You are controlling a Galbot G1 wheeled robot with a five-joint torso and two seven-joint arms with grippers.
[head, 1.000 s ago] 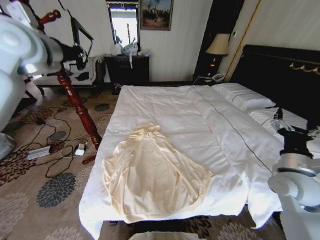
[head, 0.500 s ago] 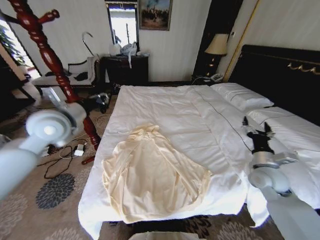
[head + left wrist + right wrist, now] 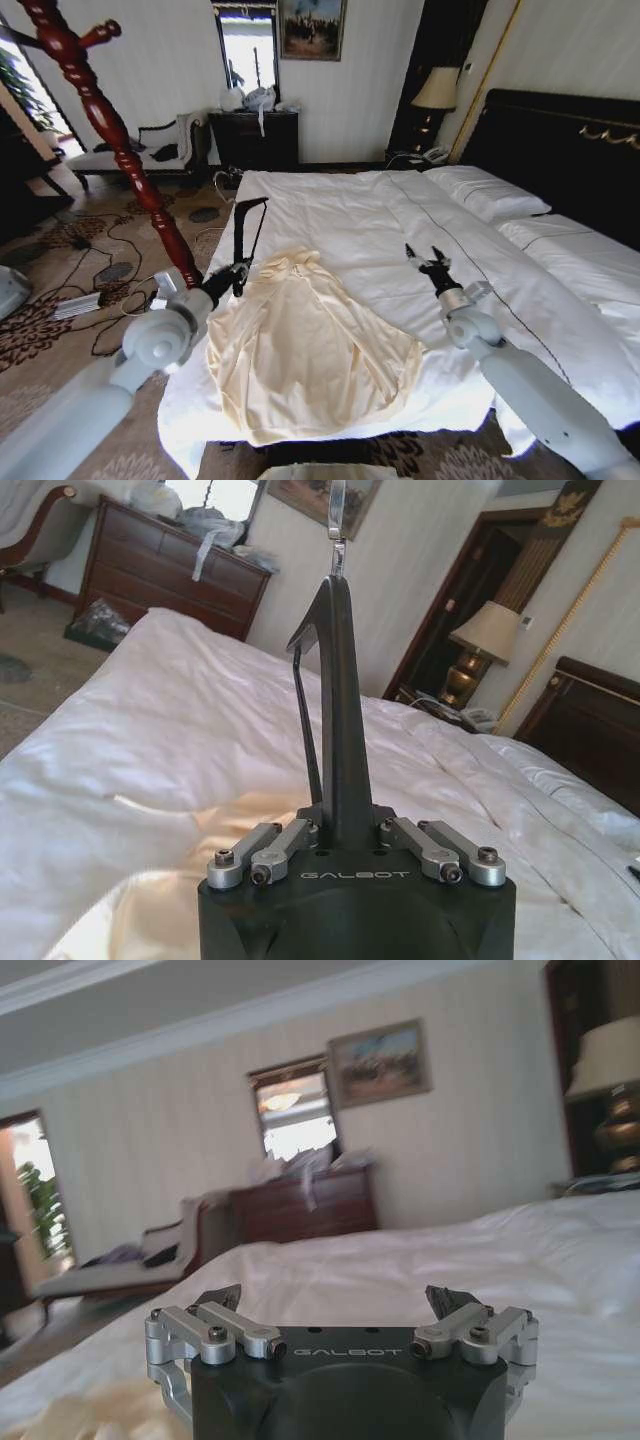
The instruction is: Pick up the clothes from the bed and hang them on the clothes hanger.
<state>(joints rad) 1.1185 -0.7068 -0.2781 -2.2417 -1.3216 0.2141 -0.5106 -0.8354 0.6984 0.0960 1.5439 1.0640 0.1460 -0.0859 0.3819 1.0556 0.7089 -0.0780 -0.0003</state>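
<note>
Left gripper (image 3: 237, 272) is clamped on the dark clothes hanger (image 3: 247, 235), which stands upright just beside the cream clothes (image 3: 305, 350) at the near left edge of the bed (image 3: 350, 215); in the left wrist view the fingers (image 3: 385, 832) press on the hanger (image 3: 340, 720) from both sides. Earlier this arm was out over the carpet; it has swung in to the bedside. Right gripper (image 3: 428, 260) has also come inward, from near the pillows to above the sheet, right of the garment, its 2 fingers (image 3: 220, 1296) spread apart with nothing between them.

White sheets cover the bed, with the garment lying flat and spread. A red turned-wood post (image 3: 110, 130) stands at left on patterned carpet (image 3: 60, 400) strewn with cables. A dresser (image 3: 255, 138), framed picture (image 3: 312, 28) and lamp (image 3: 436, 92) line the far wall.

"GALBOT" is printed on both gripper bodies.
</note>
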